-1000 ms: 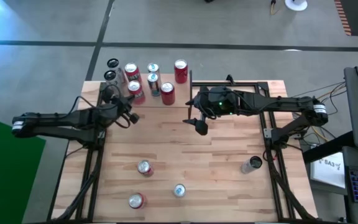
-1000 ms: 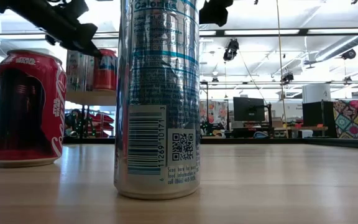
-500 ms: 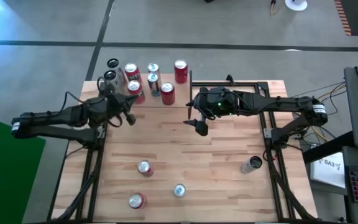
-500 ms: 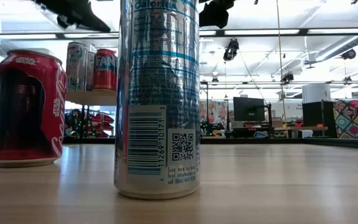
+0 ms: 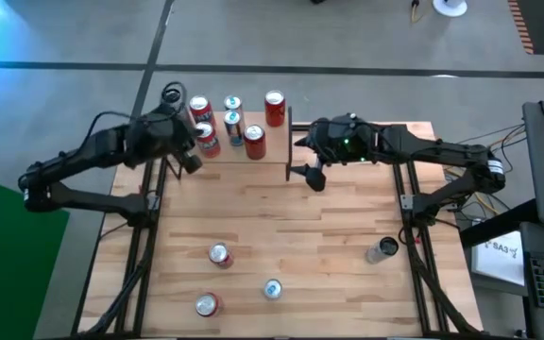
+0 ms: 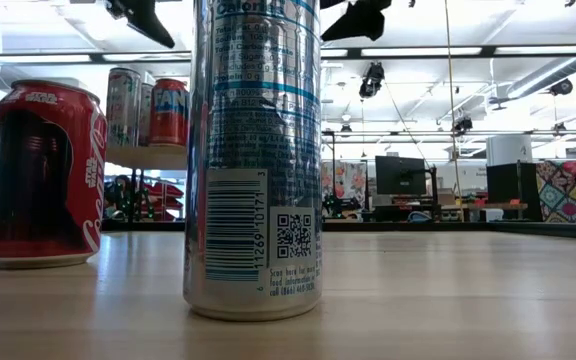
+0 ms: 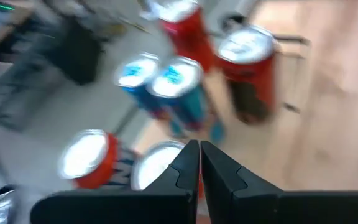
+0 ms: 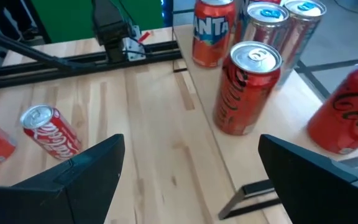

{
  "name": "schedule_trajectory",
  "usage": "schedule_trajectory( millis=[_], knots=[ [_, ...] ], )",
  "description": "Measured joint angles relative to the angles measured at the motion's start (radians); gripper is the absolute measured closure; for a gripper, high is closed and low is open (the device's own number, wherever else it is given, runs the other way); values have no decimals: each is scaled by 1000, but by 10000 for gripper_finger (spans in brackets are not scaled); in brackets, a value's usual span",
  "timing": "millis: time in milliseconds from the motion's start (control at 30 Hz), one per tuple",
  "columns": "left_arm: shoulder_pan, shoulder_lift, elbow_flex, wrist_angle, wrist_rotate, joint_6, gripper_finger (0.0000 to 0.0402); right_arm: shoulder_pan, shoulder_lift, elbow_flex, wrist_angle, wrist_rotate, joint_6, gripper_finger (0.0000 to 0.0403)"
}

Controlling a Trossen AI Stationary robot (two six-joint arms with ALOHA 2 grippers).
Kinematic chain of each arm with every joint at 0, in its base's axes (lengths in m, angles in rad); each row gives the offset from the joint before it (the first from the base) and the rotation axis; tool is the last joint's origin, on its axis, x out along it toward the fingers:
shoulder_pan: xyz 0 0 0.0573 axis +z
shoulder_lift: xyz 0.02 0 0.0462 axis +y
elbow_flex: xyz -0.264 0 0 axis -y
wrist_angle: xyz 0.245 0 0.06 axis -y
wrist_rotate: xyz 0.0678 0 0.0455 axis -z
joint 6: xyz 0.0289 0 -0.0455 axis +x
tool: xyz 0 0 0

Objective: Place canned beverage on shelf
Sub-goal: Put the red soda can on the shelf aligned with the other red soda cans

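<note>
several cans stand upright on the shelf [image 5: 217, 151] at the far left corner of the bench [image 5: 348, 236]: a red can [image 5: 275, 109] at its far right end, a red can nearer the front [image 5: 254, 142], two blue-topped cans [image 5: 232, 121] one behind the other in the middle, and red cans [image 5: 201, 110] toward its left, partly hidden by the left arm. from the right wrist view the shelf group shows an orange fanta can [image 8: 214, 31], silver and blue cans [image 8: 265, 25] and a dark red cola can [image 8: 246, 87], all upright and close together

the left pincer [image 5: 189, 161] hangs over the left end of the shelf with its fingers pressed together and nothing between them; its wrist view looks down past the closed tips on the can tops. the right pincer [image 5: 307, 175] hovers above the bench just to the right of the shelf's black upright, its fingers [image 8: 86, 171] spread wide apart and holding nothing

four more cans are on the bench away from the shelf: a red one [image 5: 219, 254], another red one [image 5: 207, 304] near the front edge, a blue-topped one [image 5: 272, 289], and a dark can [image 5: 382, 250] toward the right side. in the low view a tall silver can [image 6: 255, 160] stands closest, with a red cola can [image 6: 40, 175] to its left
</note>
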Motion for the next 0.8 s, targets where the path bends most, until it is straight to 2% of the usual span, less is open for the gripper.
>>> schedule_trajectory(
  millis=[67, 167, 367, 800],
  knots=[
    [27, 43, 45, -60, 93, 24, 401, -9, -5, 0, -7, -1, -7, 44],
    [64, 106, 112, -149, 166, 59, 401, -14, -7, 0, -6, 0, -12, 44],
    [124, 202, 187, -276, 181, 122, 401, -12, -5, -3, -6, -1, -20, 44],
    [219, 246, 214, -280, 180, 156, 401, -12, -5, -16, -7, -1, -17, 44]
  ],
)
